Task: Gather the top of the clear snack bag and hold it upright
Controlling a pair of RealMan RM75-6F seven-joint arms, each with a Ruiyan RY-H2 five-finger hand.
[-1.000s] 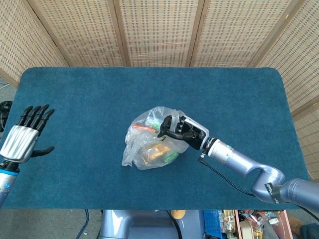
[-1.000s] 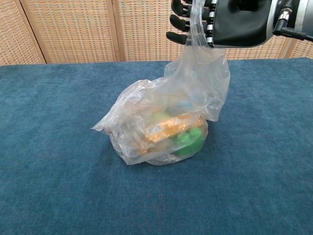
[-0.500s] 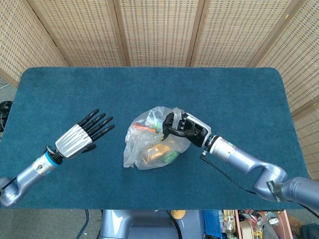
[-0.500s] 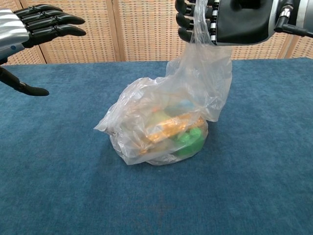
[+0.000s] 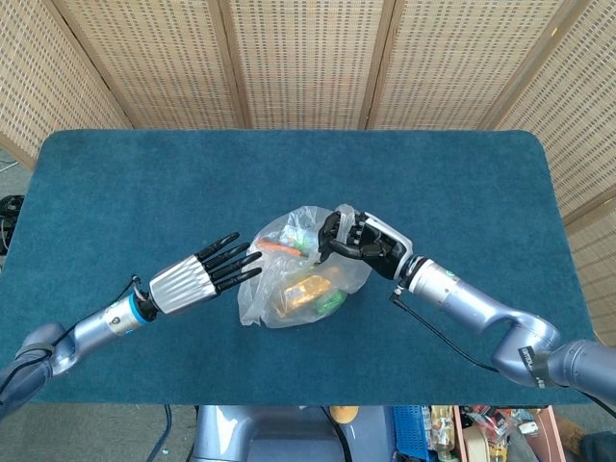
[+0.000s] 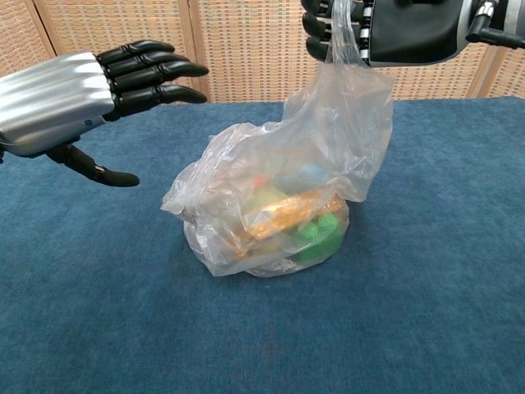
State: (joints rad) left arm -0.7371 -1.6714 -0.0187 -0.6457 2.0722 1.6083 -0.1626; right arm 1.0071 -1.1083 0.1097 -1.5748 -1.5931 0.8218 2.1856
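Note:
The clear snack bag (image 5: 289, 279) (image 6: 279, 205) stands on the blue table, holding orange, green and pale snacks. My right hand (image 5: 361, 241) (image 6: 394, 29) grips one gathered strip of the bag's top and pulls it up, so the plastic stretches taut on the right side. The left part of the bag's mouth sags loose. My left hand (image 5: 197, 276) (image 6: 90, 94) hovers open just left of the bag, fingers straight and pointing toward it, thumb below, a small gap between fingertips and plastic.
The blue carpeted table (image 5: 144, 183) (image 6: 98, 312) stretches wide around the bag. Wicker screen panels (image 5: 308, 58) stand behind the table's far edge. Below the near edge sits some clutter (image 5: 481, 433).
My left hand has swept in from the table's far left to just beside the bag. My right hand has raised the gripped top a little higher.

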